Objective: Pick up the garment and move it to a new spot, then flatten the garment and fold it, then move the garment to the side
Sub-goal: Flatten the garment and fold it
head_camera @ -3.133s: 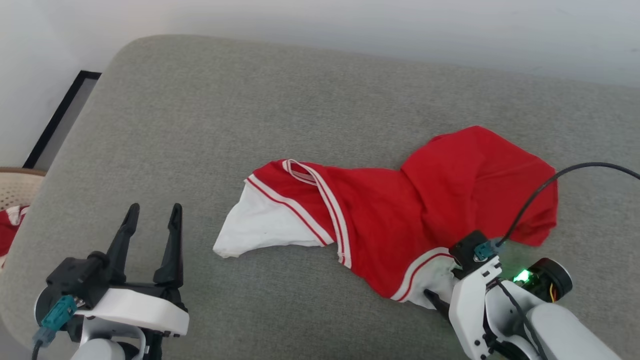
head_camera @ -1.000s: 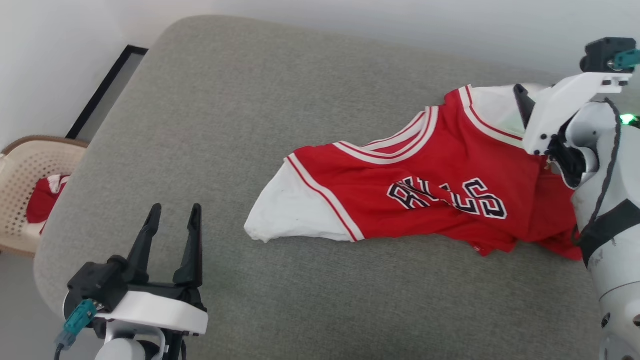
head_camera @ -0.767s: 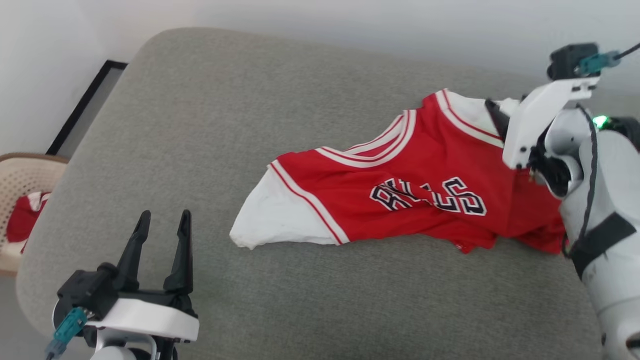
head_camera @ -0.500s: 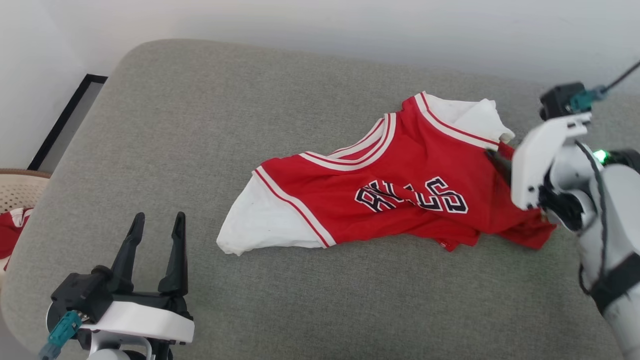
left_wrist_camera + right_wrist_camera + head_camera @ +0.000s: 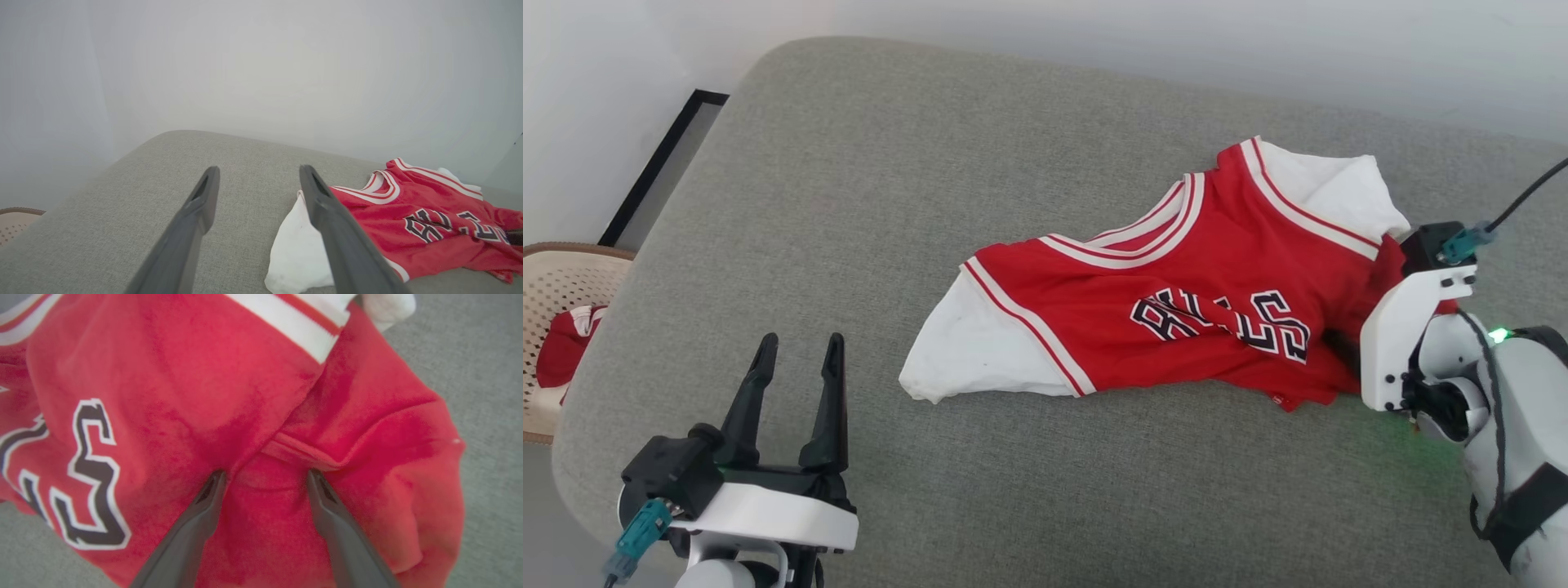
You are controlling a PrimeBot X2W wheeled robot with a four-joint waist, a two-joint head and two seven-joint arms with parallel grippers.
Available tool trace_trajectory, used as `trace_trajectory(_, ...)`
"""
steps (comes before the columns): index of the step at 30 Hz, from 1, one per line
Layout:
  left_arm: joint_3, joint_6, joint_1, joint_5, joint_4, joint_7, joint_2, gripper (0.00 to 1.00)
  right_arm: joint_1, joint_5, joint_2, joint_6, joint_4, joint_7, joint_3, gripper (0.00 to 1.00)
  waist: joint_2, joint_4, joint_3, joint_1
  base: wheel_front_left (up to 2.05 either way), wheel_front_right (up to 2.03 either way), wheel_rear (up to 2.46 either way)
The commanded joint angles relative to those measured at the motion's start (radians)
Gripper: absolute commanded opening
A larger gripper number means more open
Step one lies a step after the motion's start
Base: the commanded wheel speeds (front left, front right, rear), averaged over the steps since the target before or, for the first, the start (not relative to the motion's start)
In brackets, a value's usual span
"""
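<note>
The garment lies on the grey cushion, nearer its right edge, with the letters facing up. It is not flat yet. Its red bottom part is bunched and folded over at the right end. The right fingers are spread wide. Their tips rest on that bunched cloth, one on each side of a folded hem, and they pinch nothing. The left fingers are spread too and hold nothing. They hang over the near left corner, well apart from the white sleeve. I think this is the flattening step. Next, the right fingers likely need to close on the hem and pull it gently toward the near edge.
</note>
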Motion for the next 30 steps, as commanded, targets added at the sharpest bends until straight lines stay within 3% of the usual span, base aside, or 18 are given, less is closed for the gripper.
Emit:
trace_trajectory(1, 0.0, -0.003, -0.014, -0.004, -0.001, -0.005, 0.0, 1.0, -0.008, -0.004, 0.005, 0.0, 0.006, -0.002, 0.005, 1.0, 0.0, 0.002, 0.0, 0.0, 0.0, 0.0, 0.0)
trace_trajectory(2, -0.002, -0.003, -0.015, -0.005, 0.0, -0.005, -0.001, 1.0, -0.012, -0.007, 0.008, 0.0, 0.035, 0.0, 0.012, 0.93, 0.0, 0.005, 0.0, 0.0, 0.0, 0.0, 0.0)
trace_trajectory(3, -0.002, -0.003, -0.016, -0.005, 0.004, -0.005, -0.003, 1.0, -0.016, -0.002, 0.015, 0.0, 0.073, 0.009, 0.034, 0.0, 0.0, 0.008, -0.003, 0.0, 0.0, 0.0, 0.0)
trace_trajectory(8, 0.015, -0.003, 0.005, -0.004, 0.004, -0.005, 0.0, 1.0, -0.037, 0.051, -0.001, 0.0, 0.065, 0.029, 0.078, 0.0, 0.0, -0.008, -0.024, 0.0, 0.0, 0.0, 0.0)
trace_trajectory(12, 0.042, -0.003, 0.035, -0.004, -0.002, -0.005, 0.008, 1.0, -0.006, 0.112, -0.039, 0.0, -0.024, 0.079, 0.127, 0.0, 0.0, -0.039, -0.052, 0.0, 0.0, 0.0, 0.0)
trace_trajectory(22, 0.088, -0.003, 0.1, 0.002, -0.028, -0.005, 0.02, 1.0, 0.205, 0.253, -0.147, 0.0, -0.415, 0.251, 0.143, 0.0, 0.0, -0.12, -0.097, 0.0, 0.0, 0.0, 0.0)
trace_trajectory(26, 0.089, -0.003, 0.111, 0.005, -0.031, -0.005, 0.02, 1.0, 0.306, 0.264, -0.156, 0.0, -0.536, 0.304, 0.118, 0.0, 0.0, -0.131, -0.103, 0.0, 0.0, 0.0, 0.0)
trace_trajectory(30, 0.084, -0.003, 0.108, 0.007, -0.035, -0.005, 0.02, 1.0, 0.443, 0.244, -0.123, 0.0, -0.67, 0.357, 0.075, 0.0, 0.0, -0.137, -0.104, 0.0, 0.0, 0.0, 0.0)
